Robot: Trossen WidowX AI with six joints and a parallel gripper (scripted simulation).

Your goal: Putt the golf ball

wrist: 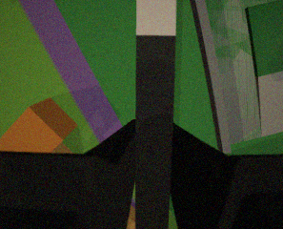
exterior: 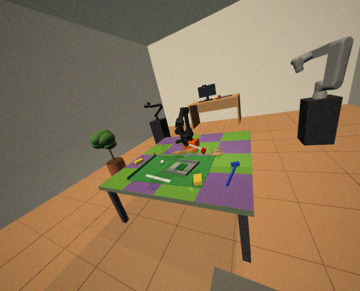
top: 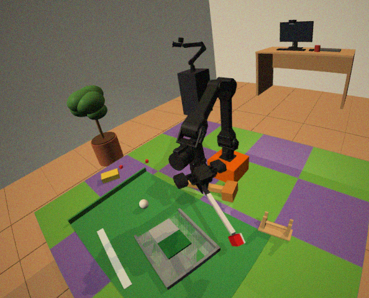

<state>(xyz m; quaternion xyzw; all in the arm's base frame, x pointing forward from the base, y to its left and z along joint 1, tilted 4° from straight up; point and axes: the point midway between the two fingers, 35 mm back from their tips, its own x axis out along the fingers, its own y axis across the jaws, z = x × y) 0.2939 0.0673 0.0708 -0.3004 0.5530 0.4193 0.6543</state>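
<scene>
Here the hand [top: 201, 185] is clamped on the dark grip end of the red putter [top: 221, 218], its fingers nearly closed around the slim handle. In the wrist view the dark handle [wrist: 154, 119] runs straight up the middle of the picture between the two black fingers and turns white near the top edge.

From the hand the putter's white shaft slants down and away toward the near right, ending in the red head [top: 236, 239]. The head sits at the right edge of the dark green putting mat [top: 120, 212], just beside the right wall of the grey ramp frame [top: 191, 224]; whether it touches the mat cannot be told.

The raised green [top: 174, 244] is the dark green square in the middle of that grey frame. The golf ball [top: 143, 203] is white and rests on the mat, up and to the left of the frame, well apart from the putter head. A dark green rail [top: 107, 195] borders the mat's far left side, and a white strip [top: 113, 257] lies on the mat near its front.

Just behind the hand lie a wooden mallet [top: 225, 189] and the arm's orange base block [top: 233, 165]. A small wooden stand [top: 275, 227] sits to the right of the putter head on the checkered bench [top: 322, 205].
</scene>
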